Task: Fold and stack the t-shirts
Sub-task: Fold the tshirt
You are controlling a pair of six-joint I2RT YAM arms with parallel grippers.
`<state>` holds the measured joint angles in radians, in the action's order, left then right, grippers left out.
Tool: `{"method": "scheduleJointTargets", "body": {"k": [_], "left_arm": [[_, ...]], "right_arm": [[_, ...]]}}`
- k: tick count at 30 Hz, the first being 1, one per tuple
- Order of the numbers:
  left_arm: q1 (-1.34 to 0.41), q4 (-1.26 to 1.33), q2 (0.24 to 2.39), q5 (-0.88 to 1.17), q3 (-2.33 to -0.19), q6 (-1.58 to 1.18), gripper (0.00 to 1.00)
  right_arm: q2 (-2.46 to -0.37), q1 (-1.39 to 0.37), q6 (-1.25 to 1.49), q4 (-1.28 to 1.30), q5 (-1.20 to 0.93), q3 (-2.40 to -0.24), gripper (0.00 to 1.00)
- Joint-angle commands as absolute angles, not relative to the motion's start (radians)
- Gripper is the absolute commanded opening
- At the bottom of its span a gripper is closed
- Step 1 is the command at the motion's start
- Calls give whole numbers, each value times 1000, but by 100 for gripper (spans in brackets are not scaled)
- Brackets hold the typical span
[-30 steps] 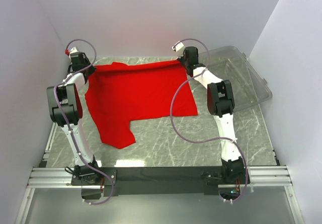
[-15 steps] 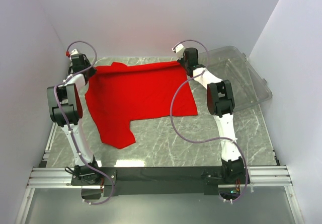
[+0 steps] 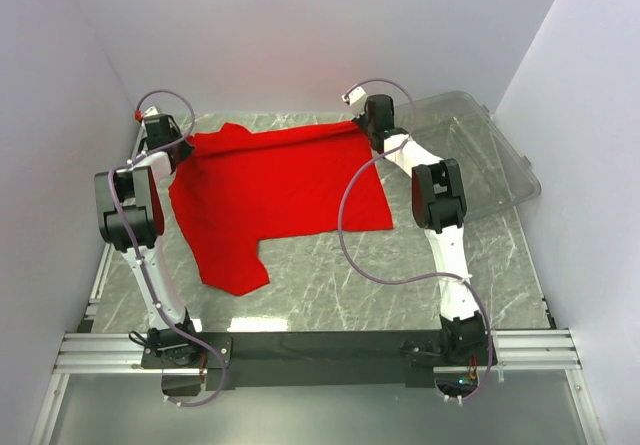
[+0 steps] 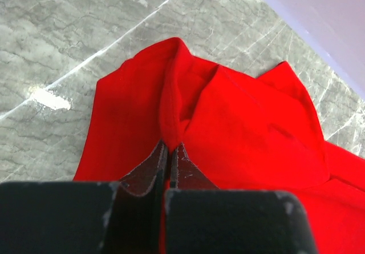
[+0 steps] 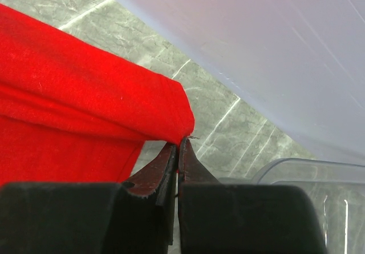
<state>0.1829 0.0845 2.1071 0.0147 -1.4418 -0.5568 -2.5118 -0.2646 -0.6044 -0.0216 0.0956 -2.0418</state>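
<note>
A plain red t-shirt [image 3: 275, 190] lies spread on the grey marble table [image 3: 380, 285], one sleeve pointing to the near left. My left gripper [image 3: 178, 143] is shut on the shirt's far left edge; in the left wrist view [image 4: 170, 145] a pinched fold of red cloth [image 4: 228, 105] rises from the jaws. My right gripper [image 3: 366, 125] is shut on the shirt's far right corner; in the right wrist view [image 5: 179, 142] the cloth [image 5: 85, 94] is lifted off the table at that corner.
A clear plastic bin [image 3: 480, 160] stands at the far right, close to the right arm; it also shows in the right wrist view [image 5: 308, 171]. White walls close in the back and both sides. Bare marble lies in front of the shirt.
The left gripper has shifted slightly toward the near right, bunching the shirt's far left edge. The right arm and the rest of the shirt look unchanged.
</note>
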Motion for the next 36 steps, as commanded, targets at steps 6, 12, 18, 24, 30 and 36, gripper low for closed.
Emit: {"method": "scheduleJointTargets", "body": {"k": [6,12,18,24,30,36], "left_arm": [[190,100,2069,17,-1450,-534,1],[192,31,2075,22,-1489,-535,27],[192,90,1984,20,-1454,-500,77],[192,115,1934,58,-1485,-480,79],[198,5,2063,178,-1678,-537,80],[198,-100,2219,236,-1871,-613,77]], "right_arm": [[-2471,-253,-614,-29,120,-2085,3],[-2447,-255,-620,-32,104,-2050,34],[-2376,-255,-597,-69,57,-2010,60],[-2330,-265,-578,-43,-18,-2014,63],[-2249,-273,-531,17,-199,-1980,63],[-2082,-272,-497,22,-443,-1801,63]]}}
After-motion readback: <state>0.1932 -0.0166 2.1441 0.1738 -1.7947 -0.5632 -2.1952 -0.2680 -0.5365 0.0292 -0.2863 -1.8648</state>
